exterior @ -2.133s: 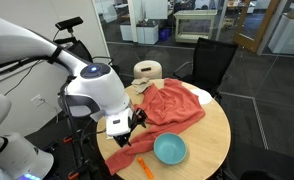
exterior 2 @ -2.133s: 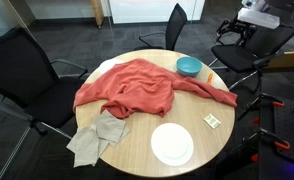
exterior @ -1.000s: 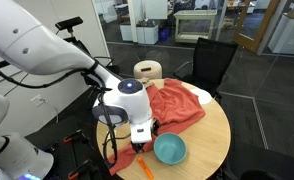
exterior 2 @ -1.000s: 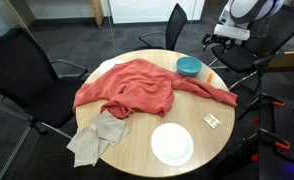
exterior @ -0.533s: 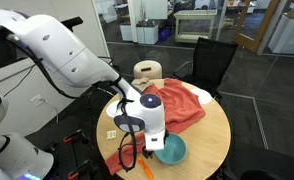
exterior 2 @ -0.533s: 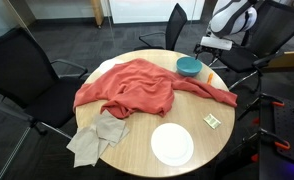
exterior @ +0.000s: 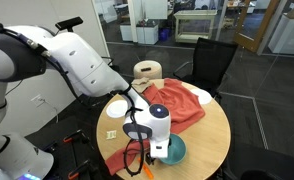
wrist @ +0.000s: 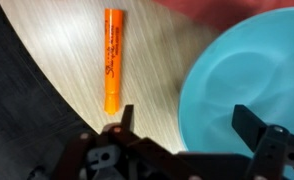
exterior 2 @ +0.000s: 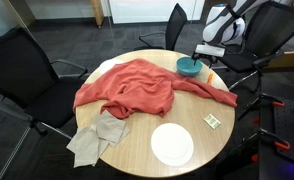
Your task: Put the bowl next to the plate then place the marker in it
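Jaws wide over the rim of the bowl [wrist: 249,88] near the edge of the desk [wrist: 69,38]; a shallow pinch may slip, knocking the marker [wrist: 111,55] off.

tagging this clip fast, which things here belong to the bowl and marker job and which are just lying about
Job: bowl, plate, marker, gripper.
Lying about: red cloth, grey cloth, small packet.

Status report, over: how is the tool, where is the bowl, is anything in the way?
Tool open, empty, straddling bowl rim. Bowl far from plate; marker on table beside bowl. Red cloth lies between bowl and plate.
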{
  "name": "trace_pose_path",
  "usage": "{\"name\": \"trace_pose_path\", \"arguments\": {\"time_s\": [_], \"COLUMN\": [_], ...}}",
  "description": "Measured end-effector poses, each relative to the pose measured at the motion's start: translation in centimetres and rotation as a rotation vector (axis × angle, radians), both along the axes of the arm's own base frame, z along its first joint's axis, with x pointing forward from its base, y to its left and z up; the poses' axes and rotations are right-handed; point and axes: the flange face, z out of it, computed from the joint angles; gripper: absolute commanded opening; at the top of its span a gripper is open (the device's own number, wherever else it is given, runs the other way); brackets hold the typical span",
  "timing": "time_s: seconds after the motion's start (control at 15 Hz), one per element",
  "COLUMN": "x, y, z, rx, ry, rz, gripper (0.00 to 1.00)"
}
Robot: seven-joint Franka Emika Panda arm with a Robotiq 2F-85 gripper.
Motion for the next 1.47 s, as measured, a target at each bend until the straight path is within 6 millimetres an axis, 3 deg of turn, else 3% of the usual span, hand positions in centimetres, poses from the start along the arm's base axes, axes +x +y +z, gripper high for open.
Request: {"name": "trace_pose_path", "arguments": {"time_s": [0.07, 0.13, 0.27, 0.8, 0.93, 1.07, 1.47], "x": [0.1, 0.2, 0.3, 0.3, 0.4, 0.8, 2.3], "y": [0.0, 0.0, -0.1, -0.4, -0.6, -0.7, -1.1], "z": [-0.5, -0.9, -1.7, -2.6, -2.5, -2.0, 2.7], "rx": [-0.001, -0.001, 0.000, 0.001, -0.002, -0.006, -0.026], "ry": [0.004, 0.007, 0.014, 0.019, 0.016, 0.004, -0.075], "rz": [-0.007, -0.012, -0.027, -0.043, -0.044, -0.045, -0.047], "gripper": [1.00, 0.75, 0.68, 0.05, 0.00, 0.03, 0.01]}}
